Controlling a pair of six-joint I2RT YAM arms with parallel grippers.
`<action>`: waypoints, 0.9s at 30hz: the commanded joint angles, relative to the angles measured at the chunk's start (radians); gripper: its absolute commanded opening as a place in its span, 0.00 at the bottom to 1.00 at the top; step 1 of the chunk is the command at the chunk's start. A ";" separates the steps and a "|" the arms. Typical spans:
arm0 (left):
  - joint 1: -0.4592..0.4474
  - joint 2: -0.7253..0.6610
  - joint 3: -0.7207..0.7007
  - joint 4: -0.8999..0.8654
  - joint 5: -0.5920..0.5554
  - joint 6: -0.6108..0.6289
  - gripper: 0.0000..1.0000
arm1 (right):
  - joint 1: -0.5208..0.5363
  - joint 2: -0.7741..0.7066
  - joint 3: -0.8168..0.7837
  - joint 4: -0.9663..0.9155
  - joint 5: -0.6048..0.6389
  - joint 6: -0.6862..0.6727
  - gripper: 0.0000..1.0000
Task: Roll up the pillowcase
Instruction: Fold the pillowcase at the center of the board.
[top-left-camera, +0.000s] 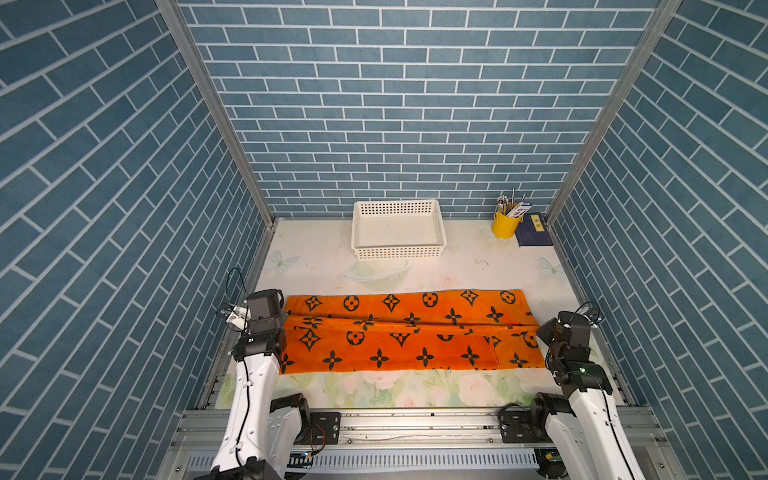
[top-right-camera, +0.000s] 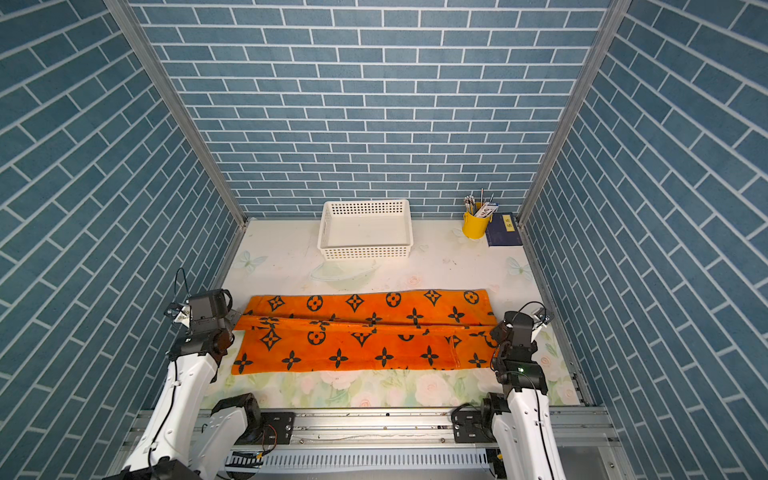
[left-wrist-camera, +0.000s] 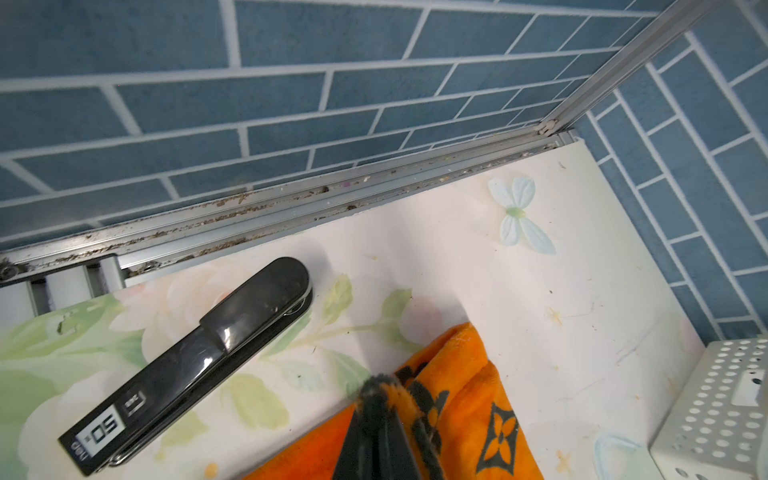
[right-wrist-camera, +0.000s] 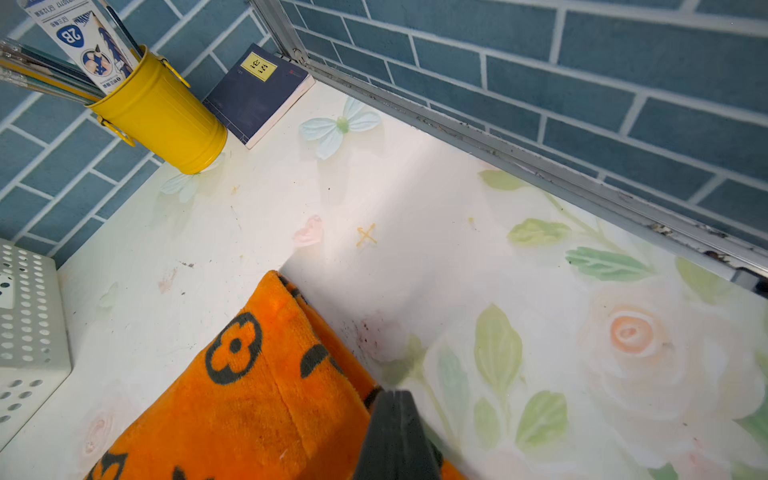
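Note:
The orange pillowcase with black flower prints lies across the table's near half. A lengthwise fold runs along its middle, with the near layer lapped over the far one. My left gripper is at the left end. In the left wrist view its fingers are shut on a plush edge of the pillowcase. My right gripper is at the right end. In the right wrist view it is shut at the side edge of the pillowcase, with fabric on both sides of its tips.
A white perforated basket stands at the back centre. A yellow pen cup and a dark blue book sit in the back right corner. A long black stapler with a small printed label lies beside the left wall rail.

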 joint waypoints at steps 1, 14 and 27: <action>0.005 -0.031 -0.050 -0.034 -0.059 -0.055 0.00 | -0.007 -0.033 -0.025 -0.028 0.035 0.058 0.00; 0.004 -0.088 -0.166 -0.065 -0.045 -0.139 0.00 | -0.008 -0.036 -0.050 -0.057 0.090 0.125 0.00; 0.005 -0.098 -0.192 -0.086 -0.060 -0.162 0.00 | -0.007 -0.063 -0.088 -0.112 0.060 0.228 0.00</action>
